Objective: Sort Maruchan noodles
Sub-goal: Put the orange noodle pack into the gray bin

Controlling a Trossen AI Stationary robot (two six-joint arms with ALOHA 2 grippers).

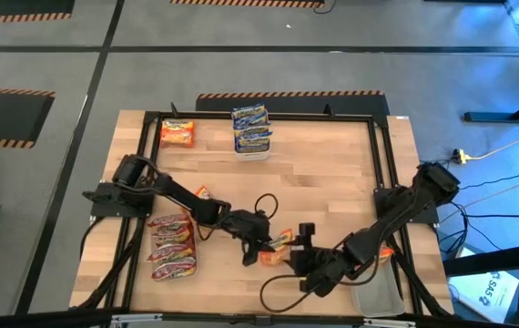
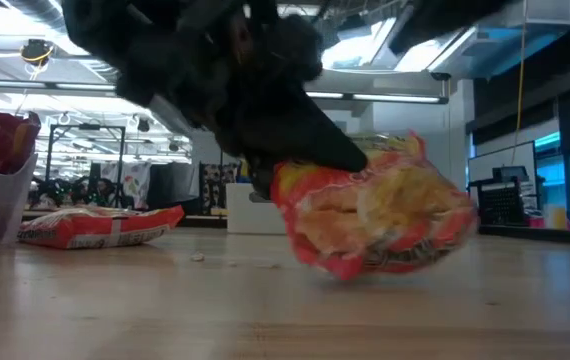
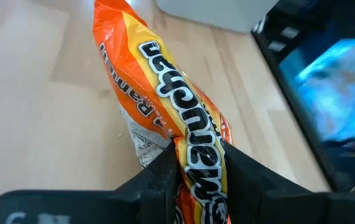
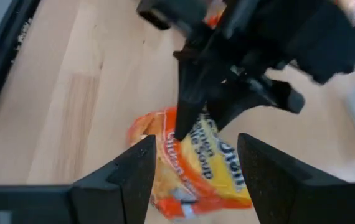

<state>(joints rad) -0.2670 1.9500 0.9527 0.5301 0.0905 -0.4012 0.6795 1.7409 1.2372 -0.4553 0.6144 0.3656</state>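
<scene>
Maruchan noodles are partly grouped by colour already: red plastic packets point(image 1: 170, 246) lie stacked by the wooden table's point(image 1: 332, 173) left edge, blue ones point(image 1: 251, 128) in a white tub at the far edge, an orange packet point(image 1: 178, 134) near the far left corner. Near the front edge, the left gripper point(image 3: 199, 177) pinches one crinkled orange packet point(image 3: 165, 87) by its end, probably to carry it. The right gripper point(image 4: 193, 165) hangs just beside it, fingers apart and empty.
</scene>
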